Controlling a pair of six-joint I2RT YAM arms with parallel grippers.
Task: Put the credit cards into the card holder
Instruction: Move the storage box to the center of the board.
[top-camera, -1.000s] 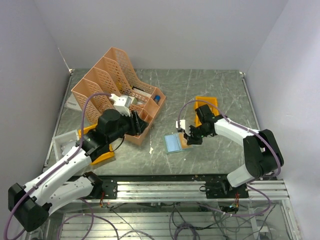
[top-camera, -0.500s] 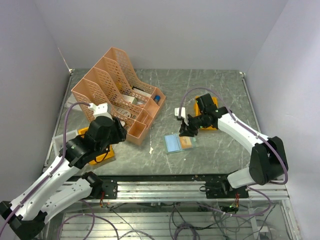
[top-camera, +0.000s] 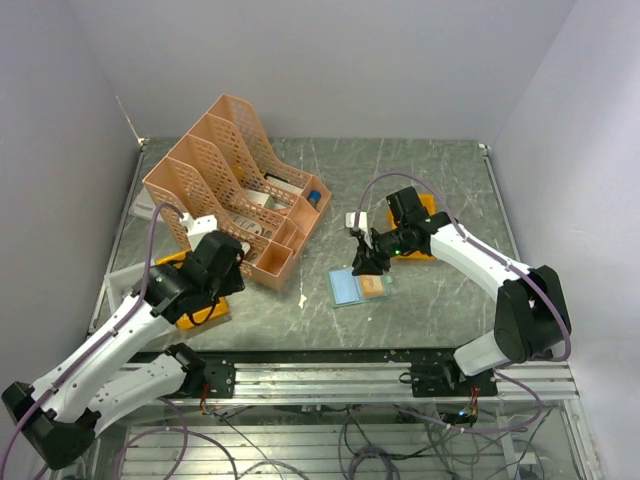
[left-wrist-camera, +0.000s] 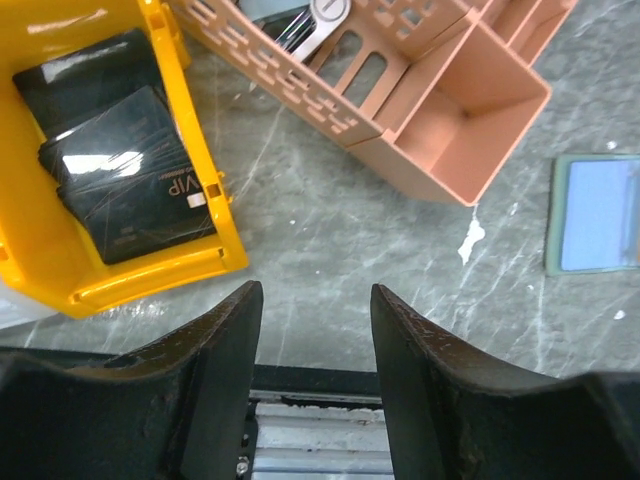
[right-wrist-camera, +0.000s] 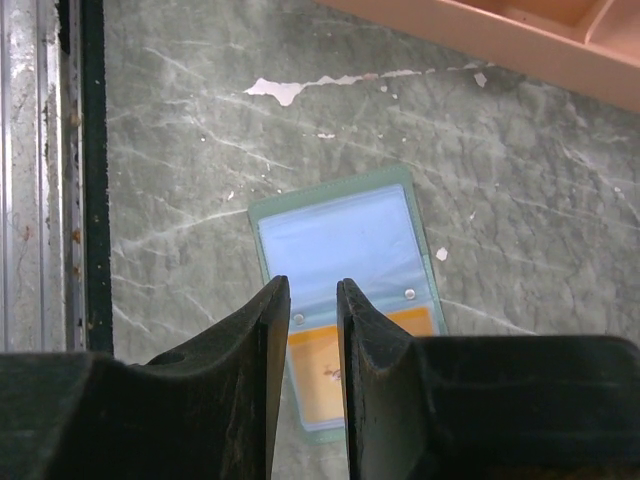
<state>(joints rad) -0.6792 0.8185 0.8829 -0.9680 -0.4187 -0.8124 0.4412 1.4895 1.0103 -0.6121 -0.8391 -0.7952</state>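
Note:
The card holder (top-camera: 347, 289) lies open on the table, grey-green with a clear bluish sleeve; it also shows in the right wrist view (right-wrist-camera: 330, 232). An orange-tan card (top-camera: 374, 286) sits in its near sleeve, seen in the right wrist view (right-wrist-camera: 415, 322). My right gripper (top-camera: 361, 266) hovers just above the holder, its jaws a narrow gap apart with nothing between them (right-wrist-camera: 312, 290). My left gripper (top-camera: 222, 286) is open and empty (left-wrist-camera: 315, 295) above the table beside the left yellow bin. No loose pale cards show.
The peach lattice file rack (top-camera: 235, 190) stands at the back left, its corner close to the left gripper (left-wrist-camera: 440, 110). The left yellow bin (left-wrist-camera: 225, 250) holds black cards with white print. Another orange bin (top-camera: 420, 205) sits behind the right arm. A metal rail runs along the near edge.
My left arm pulled back from the file rack toward the near left, over the yellow bin. My right gripper rose off the card holder and now hovers above it.

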